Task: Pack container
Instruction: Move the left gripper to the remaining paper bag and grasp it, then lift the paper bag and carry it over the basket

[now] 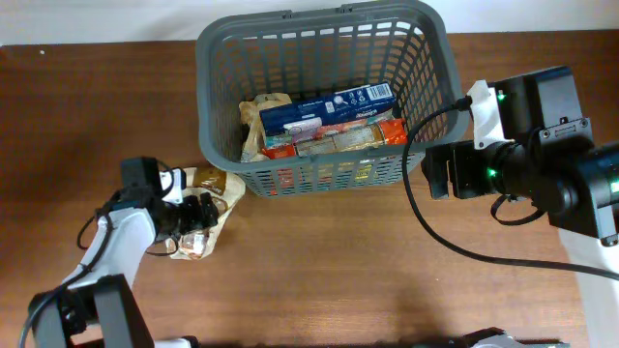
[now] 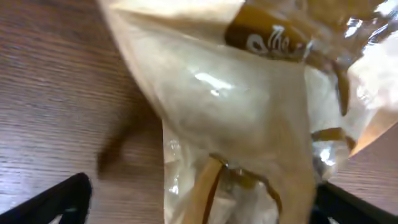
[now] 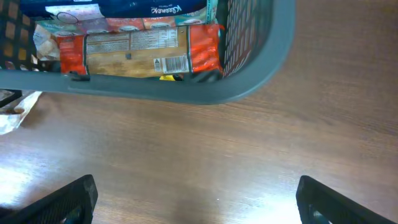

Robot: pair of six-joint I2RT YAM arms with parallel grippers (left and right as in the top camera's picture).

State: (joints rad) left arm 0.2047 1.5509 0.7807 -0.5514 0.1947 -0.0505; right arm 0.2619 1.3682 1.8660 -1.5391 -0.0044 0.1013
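The move turns on where the large dark grey plastic lattice basket [image 1: 329, 178] lies from my left jaws. It stands just beyond them and to my right, its near left corner almost touching the crinkly clear-and-tan plastic bag [image 1: 221, 186] that I am hovering over. The bag's long axis runs slantwise, one end toward that corner and the other back toward me. The basket's own long axis runs across the brown wooden desk [image 1: 338, 271].

My left jaws are spread wide with the bag [image 2: 236, 112] lying between the fingers. I judge they have not closed on it. My right jaws are also spread wide and hold nothing. They sit just outside the basket's right wall, well apart from the bag, so the left arm is the nearer one for this pick.

I count:
- one basket
- one bag outside it on the desk
- at least three things inside it: one blue cardboard box [image 1: 329, 106], one red-and-orange packet [image 1: 338, 137] and one pale crumpled bag [image 1: 256, 121]
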